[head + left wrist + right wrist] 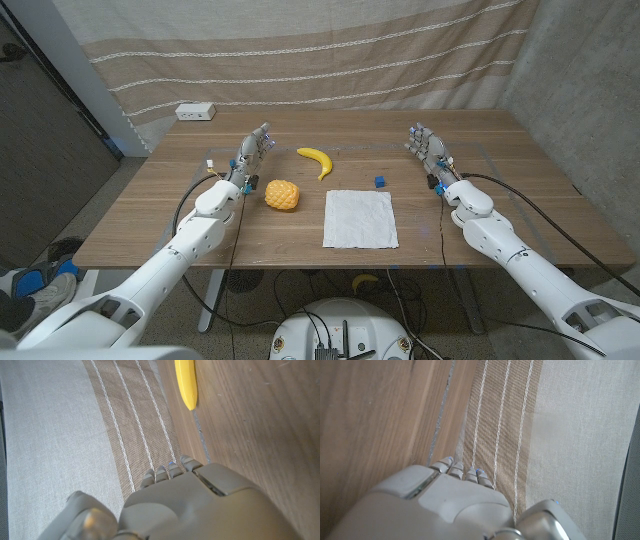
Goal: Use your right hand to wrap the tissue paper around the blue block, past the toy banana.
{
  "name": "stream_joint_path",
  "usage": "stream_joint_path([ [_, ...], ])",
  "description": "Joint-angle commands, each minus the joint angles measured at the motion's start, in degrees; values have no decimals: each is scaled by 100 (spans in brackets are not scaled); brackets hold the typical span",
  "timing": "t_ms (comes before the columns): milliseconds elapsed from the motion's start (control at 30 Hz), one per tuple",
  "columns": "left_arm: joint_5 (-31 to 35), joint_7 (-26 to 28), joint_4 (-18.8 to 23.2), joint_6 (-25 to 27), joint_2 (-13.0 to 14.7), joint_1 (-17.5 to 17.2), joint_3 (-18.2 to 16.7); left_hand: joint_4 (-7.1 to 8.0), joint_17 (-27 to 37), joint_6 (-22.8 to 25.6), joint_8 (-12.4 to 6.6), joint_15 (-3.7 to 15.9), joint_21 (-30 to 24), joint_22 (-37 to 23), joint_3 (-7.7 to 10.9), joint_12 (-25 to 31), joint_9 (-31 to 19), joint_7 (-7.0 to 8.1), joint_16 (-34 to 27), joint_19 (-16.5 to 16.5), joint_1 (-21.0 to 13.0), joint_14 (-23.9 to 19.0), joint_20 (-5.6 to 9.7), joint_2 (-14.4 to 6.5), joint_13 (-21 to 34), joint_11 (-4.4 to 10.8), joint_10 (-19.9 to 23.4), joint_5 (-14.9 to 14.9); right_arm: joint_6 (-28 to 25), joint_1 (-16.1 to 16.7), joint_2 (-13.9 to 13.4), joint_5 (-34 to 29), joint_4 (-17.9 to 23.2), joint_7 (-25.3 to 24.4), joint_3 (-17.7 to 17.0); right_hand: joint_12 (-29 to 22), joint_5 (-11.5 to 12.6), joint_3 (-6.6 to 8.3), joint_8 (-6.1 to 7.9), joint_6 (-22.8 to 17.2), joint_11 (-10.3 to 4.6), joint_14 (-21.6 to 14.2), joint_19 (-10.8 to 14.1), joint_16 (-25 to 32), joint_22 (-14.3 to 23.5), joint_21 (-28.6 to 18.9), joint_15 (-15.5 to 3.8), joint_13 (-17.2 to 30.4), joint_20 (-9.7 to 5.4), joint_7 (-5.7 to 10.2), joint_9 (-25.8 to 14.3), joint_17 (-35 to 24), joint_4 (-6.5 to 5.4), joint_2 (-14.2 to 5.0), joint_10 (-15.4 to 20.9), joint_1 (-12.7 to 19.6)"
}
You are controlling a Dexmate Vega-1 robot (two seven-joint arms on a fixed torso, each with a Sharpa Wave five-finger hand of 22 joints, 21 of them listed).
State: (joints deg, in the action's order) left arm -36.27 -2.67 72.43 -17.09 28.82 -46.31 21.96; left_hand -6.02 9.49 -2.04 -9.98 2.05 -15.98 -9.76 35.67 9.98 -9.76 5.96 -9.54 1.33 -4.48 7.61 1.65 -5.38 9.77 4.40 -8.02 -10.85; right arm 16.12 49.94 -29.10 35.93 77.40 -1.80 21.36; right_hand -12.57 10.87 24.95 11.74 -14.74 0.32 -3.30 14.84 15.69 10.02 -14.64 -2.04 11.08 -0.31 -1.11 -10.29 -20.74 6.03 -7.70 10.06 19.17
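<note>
On my head view, I see my left hand [254, 150] standing over the wooden table [150, 215] on the left side, fingers apart and holding nothing. In my left wrist view the fingers of that hand [200, 505] point toward a striped curtain [60, 425], with the tip of the toy banana [186, 382] lying on the wood beyond the fingers [162, 474].

Just beside my left hand, toward the middle, sits a yellow toy pineapple [282, 195]. Farther back on the table lies the toy banana [317, 160], curved, apart from the pineapple. A white power strip [195, 112] rests at the far left edge of the table.

Near the middle, the tissue paper [360, 218] lies spread flat as a white square, close to the table's near edge. The blue block [380, 182] stands just beyond the paper's far right corner, not on it, well to the right of the banana.

My right hand [427, 148] stands at the right, fingers released and empty, well apart from the block. My right wrist view shows its fingers pointing toward the same curtain.
</note>
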Motion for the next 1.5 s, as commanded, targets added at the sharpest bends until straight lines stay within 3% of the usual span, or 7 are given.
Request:
stream_joint_path([
  [33,125,-303,-479,-135,-16,297,96,-16,7,-10,-25,206,-6,-8,31,37,-7,60,-31,-2,-16,60,34,-238,23,-11,-53,-23,-136,469,-1,-658,691,-1344,-42,-30,76,88,8,-76,54,-111,102,-18,7,-13,72,19,45,-33,-27,86,143,-18,134,189],
  [167,238,-223,-537,-202,-43,335,132,-45,4,16,-40,191,-14,-10,26,56,-7,93,-48,-101,-29,29,-11,-230,23,-3,-21,-15,-267,508,-74,-915,853,-1608,-22,-15,93,103,4,-104,27,-124,63,-42,8,24,58,16,50,-8,-27,131,201,-14,149,245],
  [300,398,-139,-648,-254,-70,409,197,-80,1,77,-62,171,-15,-13,20,92,-8,161,-70,-198,-45,-38,-67,-221,23,7,70,-6,-489,574,-186,-1437,1110,-2108,19,-34,108,84,30,-234,68,-356,175,33,23,8,147,19,195,-37,-34,156,200,-39,280,237],
  [500,390,-164,-739,-279,-108,452,205,-135,1,163,-81,120,-45,-21,13,116,-11,177,-94,-416,-72,-161,-169,-202,22,-1,165,7,-806,603,-278,-1820,1319,-2408,69,-59,134,81,62,-384,119,-620,290,144,43,-17,139,30,347,-72,-42,142,223,-57,424,259],
  [967,460,-218,-834,-327,-133,530,264,-199,3,308,-103,69,-74,-36,15,144,-19,174,-114,-678,-102,-357,-334,-179,26,-55,316,19,-1648,686,-553,-2495,1858,-2773,180,-80,168,102,81,-496,115,-707,344,184,57,-24,114,41,405,-44,-48,130,277,-60,547,336],
  [1500,483,-284,-887,-409,-167,570,294,-220,8,351,-95,4,-73,-45,16,146,-22,184,-116,-791,-98,-474,-421,-155,30,-82,385,25,-2552,832,-820,-3036,2498,-2928,328,-85,202,120,79,-567,91,-756,373,217,68,-21,52,53,431,-32,-54,106,294,-85,634,396],
])
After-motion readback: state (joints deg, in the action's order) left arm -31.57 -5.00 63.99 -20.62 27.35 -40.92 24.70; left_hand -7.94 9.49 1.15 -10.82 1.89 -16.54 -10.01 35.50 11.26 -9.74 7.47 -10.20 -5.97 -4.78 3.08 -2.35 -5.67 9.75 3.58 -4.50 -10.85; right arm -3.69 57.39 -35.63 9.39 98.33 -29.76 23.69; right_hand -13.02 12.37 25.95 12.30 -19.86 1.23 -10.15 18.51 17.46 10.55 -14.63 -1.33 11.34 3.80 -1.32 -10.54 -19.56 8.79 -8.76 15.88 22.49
